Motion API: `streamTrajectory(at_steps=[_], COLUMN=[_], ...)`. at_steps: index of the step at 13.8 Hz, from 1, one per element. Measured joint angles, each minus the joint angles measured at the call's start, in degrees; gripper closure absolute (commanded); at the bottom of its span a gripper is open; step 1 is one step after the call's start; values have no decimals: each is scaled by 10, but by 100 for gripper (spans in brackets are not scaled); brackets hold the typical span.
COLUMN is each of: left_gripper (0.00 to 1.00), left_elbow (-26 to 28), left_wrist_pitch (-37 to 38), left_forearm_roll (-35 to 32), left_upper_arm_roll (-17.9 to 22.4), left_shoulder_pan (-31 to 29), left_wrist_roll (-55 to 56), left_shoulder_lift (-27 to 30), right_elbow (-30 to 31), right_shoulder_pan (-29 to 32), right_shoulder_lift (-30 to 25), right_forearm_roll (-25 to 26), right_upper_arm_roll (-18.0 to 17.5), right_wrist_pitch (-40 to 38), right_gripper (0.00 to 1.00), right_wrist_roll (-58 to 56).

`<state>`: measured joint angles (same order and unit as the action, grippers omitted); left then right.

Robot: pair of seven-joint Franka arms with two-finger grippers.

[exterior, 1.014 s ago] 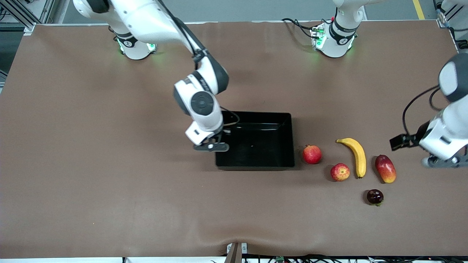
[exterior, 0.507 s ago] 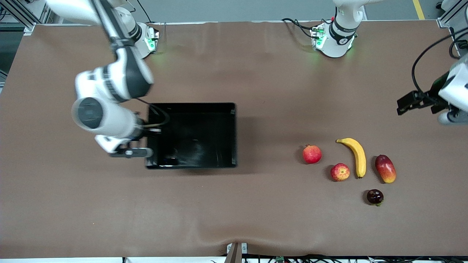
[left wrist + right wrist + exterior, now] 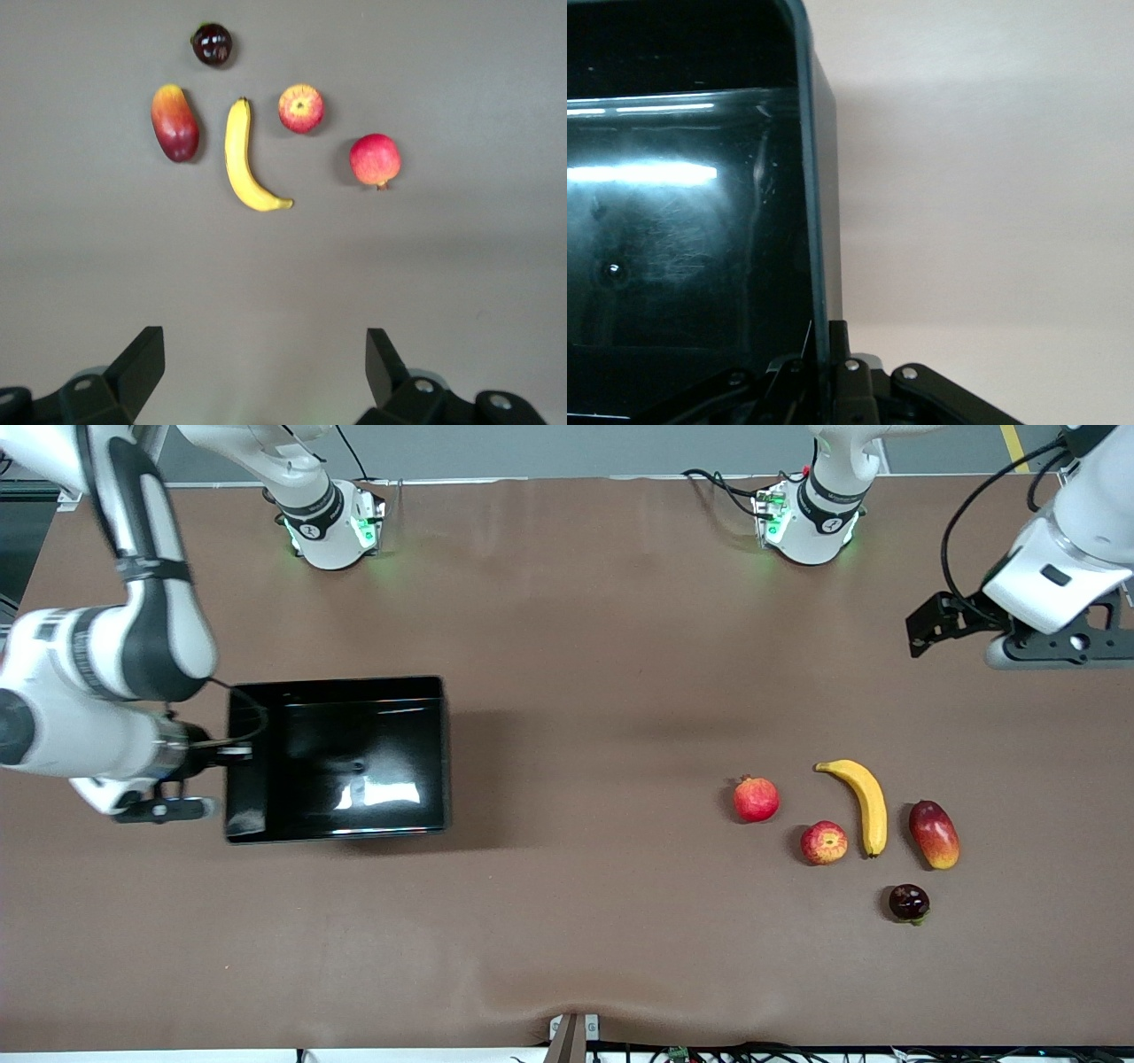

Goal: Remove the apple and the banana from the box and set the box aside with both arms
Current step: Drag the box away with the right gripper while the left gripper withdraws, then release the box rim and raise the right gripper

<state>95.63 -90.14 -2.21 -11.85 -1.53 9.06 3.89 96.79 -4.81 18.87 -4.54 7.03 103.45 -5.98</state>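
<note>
The black box [image 3: 337,684] sits toward the right arm's end of the table. My right gripper [image 3: 229,755] is shut on the box's end wall; the right wrist view shows the thin wall [image 3: 819,177] pinched between the fingers of the right gripper [image 3: 826,341]. The box is empty. The yellow banana [image 3: 864,802] and the small red-and-yellow apple [image 3: 824,842] lie on the table toward the left arm's end, and also show in the left wrist view as banana [image 3: 241,159] and apple [image 3: 301,108]. My left gripper [image 3: 1059,657] is open and empty, raised over the table's edge at that end; its own view shows the left gripper [image 3: 264,350].
A pomegranate [image 3: 756,799] lies beside the apple, toward the box. A mango [image 3: 934,833] lies beside the banana. A small dark round fruit [image 3: 908,902] is nearest the front camera. The brown table [image 3: 585,691] stretches bare between box and fruits.
My right gripper has carried the box from the table's middle toward the right arm's end. My left gripper has moved up and back toward its base, away from the mango.
</note>
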Motion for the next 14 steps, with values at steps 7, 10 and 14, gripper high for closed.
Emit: streamTrajectory(at_steps=[7, 10, 14], left_gripper=[0, 0, 0], left_elbow=[47, 50, 48], left_wrist_pitch=[-11, -11, 2], left_forearm_roll=[0, 0, 1], left_upper_arm_roll=[25, 52, 62], left_shoulder_pan=[18, 18, 19], left_wrist_roll=[10, 9, 8], left_shoulder_lift=[33, 41, 51], right_elbow=[7, 8, 8], right_shoulder_pan=[122, 162, 188], right_shoulder_lift=[46, 83, 134], right_forearm_roll=[0, -8, -23], right_upper_arm_roll=[-1, -2, -2], right_wrist_pitch=[107, 132, 188], right_gripper=[100, 100, 78], right_wrist_roll=[-64, -79, -120])
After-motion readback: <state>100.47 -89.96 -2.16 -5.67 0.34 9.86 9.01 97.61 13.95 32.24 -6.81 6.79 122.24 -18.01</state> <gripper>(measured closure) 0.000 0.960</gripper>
